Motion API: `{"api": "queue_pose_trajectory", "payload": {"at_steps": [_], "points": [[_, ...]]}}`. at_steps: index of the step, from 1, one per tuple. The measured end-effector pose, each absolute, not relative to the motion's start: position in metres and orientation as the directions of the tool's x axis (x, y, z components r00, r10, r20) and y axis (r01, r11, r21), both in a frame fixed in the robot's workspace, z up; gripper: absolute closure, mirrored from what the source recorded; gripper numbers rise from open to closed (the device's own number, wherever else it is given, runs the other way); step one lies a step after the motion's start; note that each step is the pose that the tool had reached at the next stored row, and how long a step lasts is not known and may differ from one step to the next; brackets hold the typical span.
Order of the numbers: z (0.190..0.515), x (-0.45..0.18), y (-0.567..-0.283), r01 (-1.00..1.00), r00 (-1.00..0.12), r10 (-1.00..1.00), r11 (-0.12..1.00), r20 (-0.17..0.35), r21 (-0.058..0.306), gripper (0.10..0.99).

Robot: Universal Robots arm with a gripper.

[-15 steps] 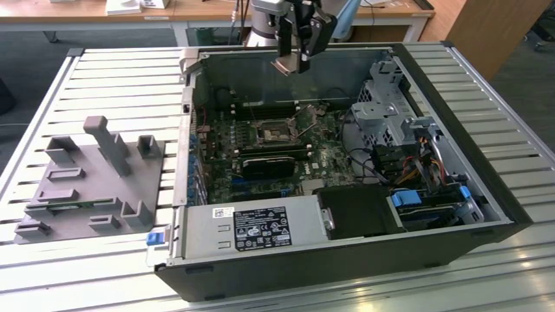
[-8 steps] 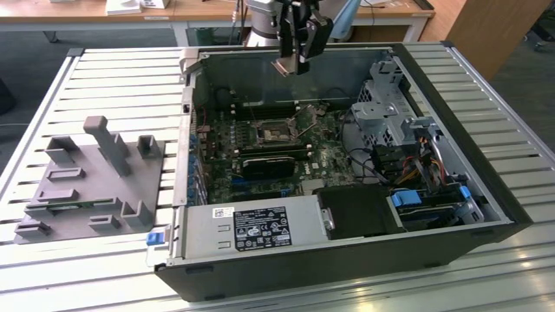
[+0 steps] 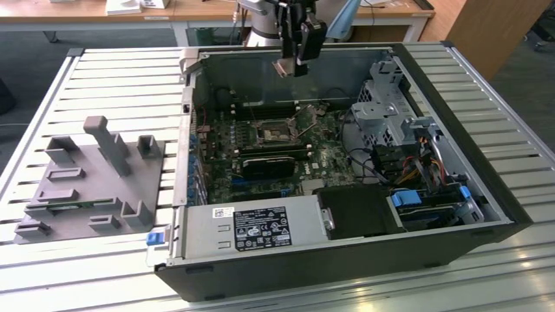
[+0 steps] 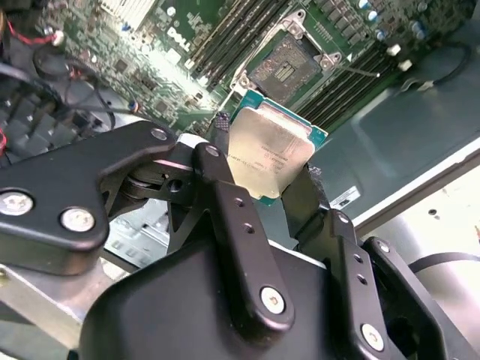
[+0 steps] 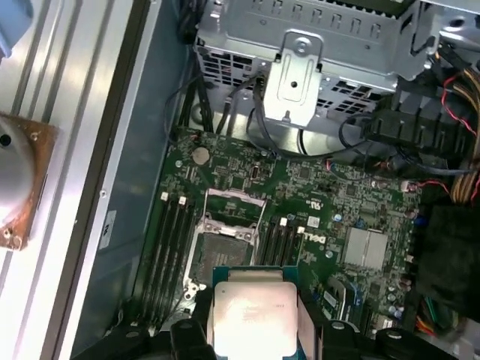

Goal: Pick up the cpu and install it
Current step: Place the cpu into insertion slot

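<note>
Slatted metal table carries an open case; within it we see the motherboard and its open socket. Above the motherboard, clear of the socket, the gripper hangs clamped on two edges of the cpu, metal plate showing.

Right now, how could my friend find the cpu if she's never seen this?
Find the big open black computer case. Above its green board, the arm's black jaws pinch the cpu by two edges. It is the small flat square with a silvery top and green rim, held in the air, unlike the metal-framed socket below, which has a dark centre.
</note>
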State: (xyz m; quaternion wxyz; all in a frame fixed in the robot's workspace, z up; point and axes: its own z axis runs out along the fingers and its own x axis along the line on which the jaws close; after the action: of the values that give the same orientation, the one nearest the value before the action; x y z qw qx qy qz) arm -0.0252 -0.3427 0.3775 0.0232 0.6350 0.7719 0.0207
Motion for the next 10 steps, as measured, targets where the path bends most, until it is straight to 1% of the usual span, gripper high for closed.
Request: {"api": "queue_pose_trajectory", "payload": {"at_steps": [10], "points": [[0.3751, -0.0252, -0.3427, 0.998, -0.017, 1.0, 0.017, -0.009, 0.061, 0.553]]}}
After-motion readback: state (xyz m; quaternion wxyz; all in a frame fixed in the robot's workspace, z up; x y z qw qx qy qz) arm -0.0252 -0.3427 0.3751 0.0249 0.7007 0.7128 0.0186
